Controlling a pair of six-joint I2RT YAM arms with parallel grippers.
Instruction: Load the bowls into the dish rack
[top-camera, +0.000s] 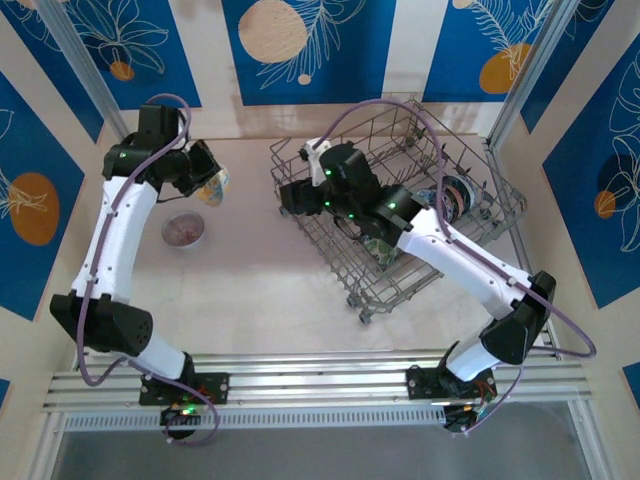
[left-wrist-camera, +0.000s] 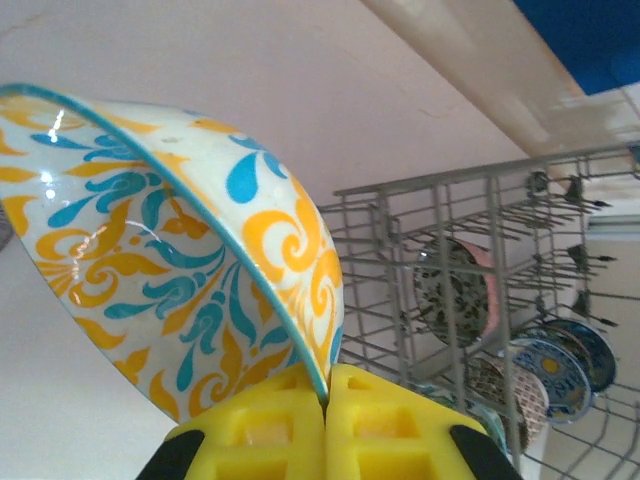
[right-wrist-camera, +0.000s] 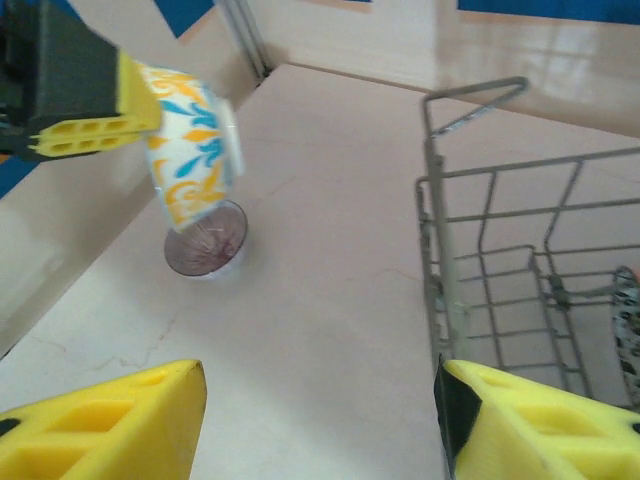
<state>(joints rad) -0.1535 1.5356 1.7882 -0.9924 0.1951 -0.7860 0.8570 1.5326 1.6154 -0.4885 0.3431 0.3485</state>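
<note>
My left gripper (left-wrist-camera: 327, 400) is shut on the rim of a white bowl (left-wrist-camera: 170, 270) painted with yellow and teal scrolls. It holds the bowl tilted above the table, left of the dish rack (top-camera: 400, 190). The right wrist view shows the same bowl (right-wrist-camera: 190, 150) hanging over a small purplish bowl (right-wrist-camera: 205, 240) that sits upright on the table (top-camera: 184, 231). My right gripper (right-wrist-camera: 320, 420) is open with nothing between its fingers, over the table just outside the rack's left wall (right-wrist-camera: 440, 270). Patterned bowls (left-wrist-camera: 450, 290) stand on edge among the rack's tines (top-camera: 455, 195).
The grey wire rack stands at an angle on the right half of the table, my right arm (top-camera: 450, 250) reaching across it. Blue patterned walls and a metal post (right-wrist-camera: 245, 40) close in the table's back and sides. Bare tabletop (top-camera: 260, 280) lies between the arms.
</note>
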